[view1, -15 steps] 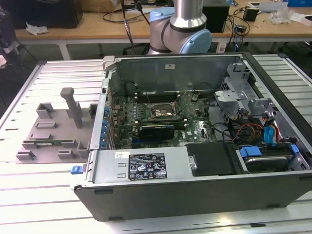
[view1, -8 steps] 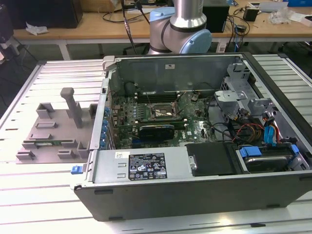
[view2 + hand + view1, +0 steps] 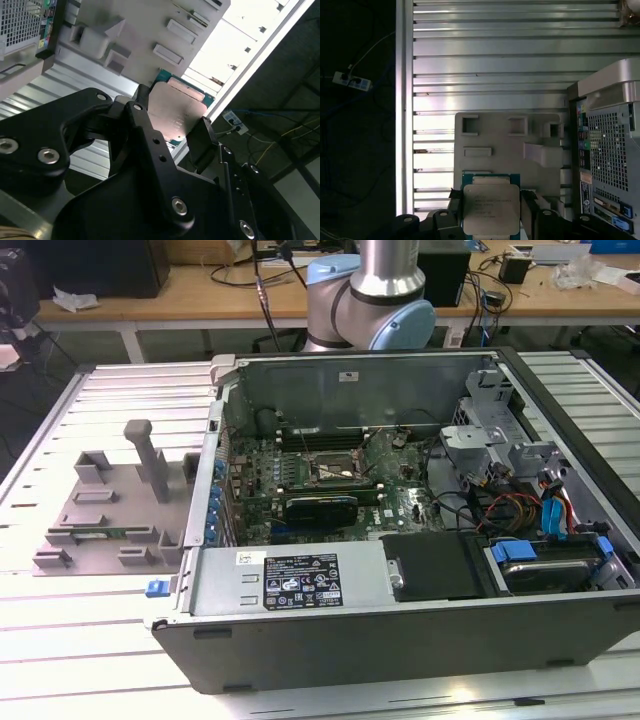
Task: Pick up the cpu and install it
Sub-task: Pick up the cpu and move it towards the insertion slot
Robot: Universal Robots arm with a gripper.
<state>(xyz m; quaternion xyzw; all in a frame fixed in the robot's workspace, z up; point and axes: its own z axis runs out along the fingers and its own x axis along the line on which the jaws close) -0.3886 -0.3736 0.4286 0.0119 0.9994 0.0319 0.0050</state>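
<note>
Slatted table (image 3: 80, 640); computer case (image 3: 400, 645), grey fixture (image 3: 110, 525)

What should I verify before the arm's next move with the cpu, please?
1. The cpu is clamped in the gripper by two opposite edges, in both wrist views: ok.
2. The cpu sits square in the grip in the first wrist view: ok.
3. The cpu is off the grey fixture: ok.
4. The computer case is open: ok.
5. Frame of the motherboard socket raised, nothing inside: cannot tell.
6. The cpu's corner mark matches the socket: cannot tell.
</note>
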